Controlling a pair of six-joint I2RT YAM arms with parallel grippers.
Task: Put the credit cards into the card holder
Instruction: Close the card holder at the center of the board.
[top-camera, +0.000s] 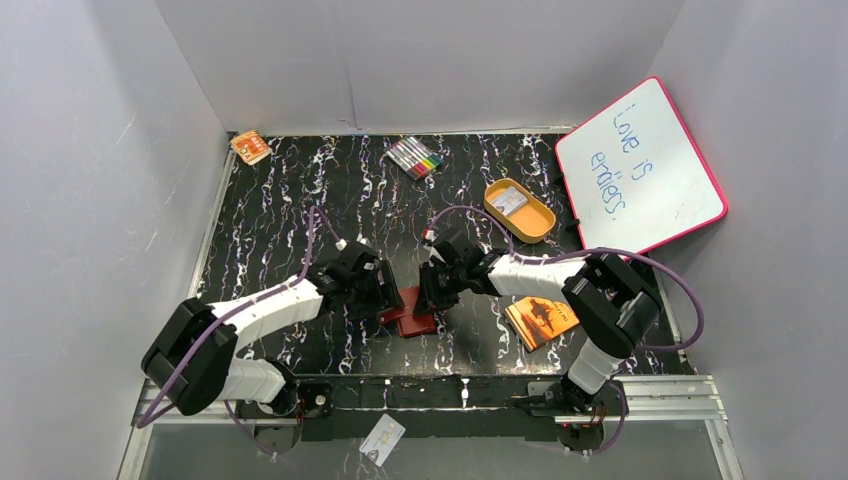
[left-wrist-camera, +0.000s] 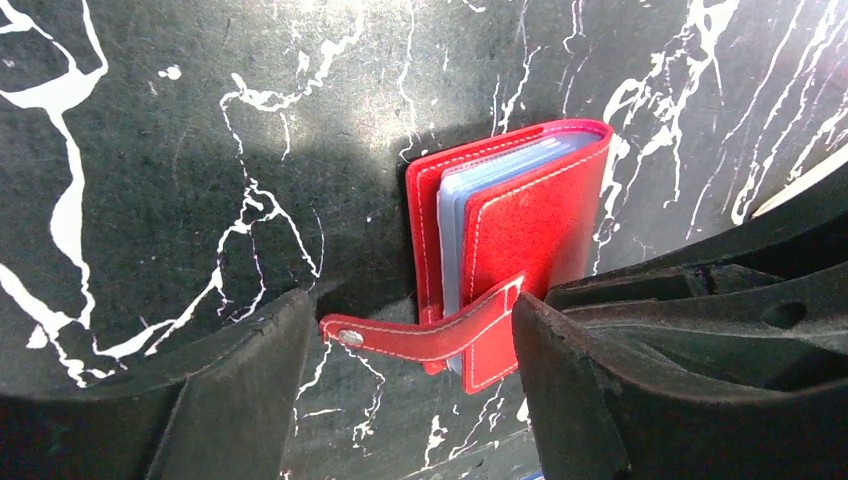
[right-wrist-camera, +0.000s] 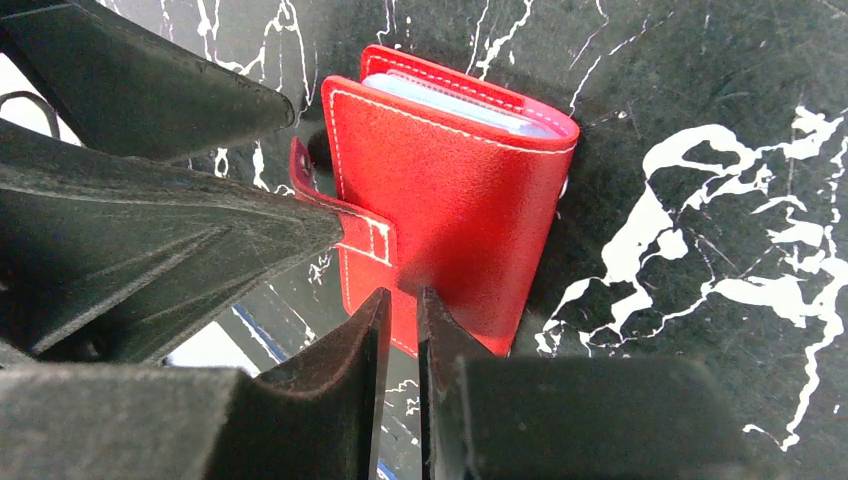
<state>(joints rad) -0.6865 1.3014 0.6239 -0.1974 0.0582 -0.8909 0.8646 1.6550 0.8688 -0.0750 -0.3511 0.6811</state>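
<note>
The red card holder lies nearly folded on the black marbled table, and it also shows in the top view. Pale blue-white leaves show between its covers. Its snap tab with the silver stud hangs loose. My left gripper is open and straddles the tab, with its right finger against the wallet's corner. My right gripper is shut, tips on the wallet's cover. One credit card lies in the orange tray. Another lies below the table's front edge.
An orange booklet lies right of the wallet. The orange oval tray, markers and a small orange pack sit farther back. A whiteboard leans at the right. A whitish patch with a blue stripe shows under my left gripper.
</note>
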